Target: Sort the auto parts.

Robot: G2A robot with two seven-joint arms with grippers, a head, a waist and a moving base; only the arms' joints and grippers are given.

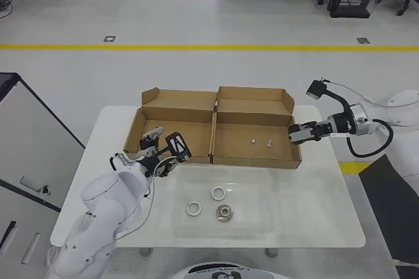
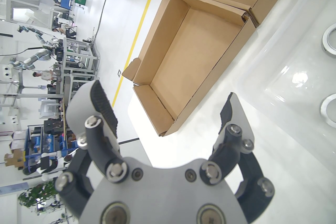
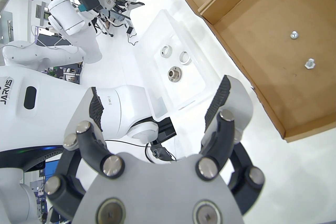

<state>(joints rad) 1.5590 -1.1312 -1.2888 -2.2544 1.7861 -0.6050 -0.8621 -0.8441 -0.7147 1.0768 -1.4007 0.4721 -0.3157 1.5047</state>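
Two silver bolts lie in the right cardboard box. The left cardboard box is empty inside. In front of the boxes, a clear tray holds two white rings and a metal flanged bushing. My left gripper hangs open and empty over the left box's front part. My right gripper is open and empty at the right box's right wall.
Both boxes have raised flaps along their far side. The white table has bare room to the right of the tray and along its left edge. A grey cabinet stands off the table's left side.
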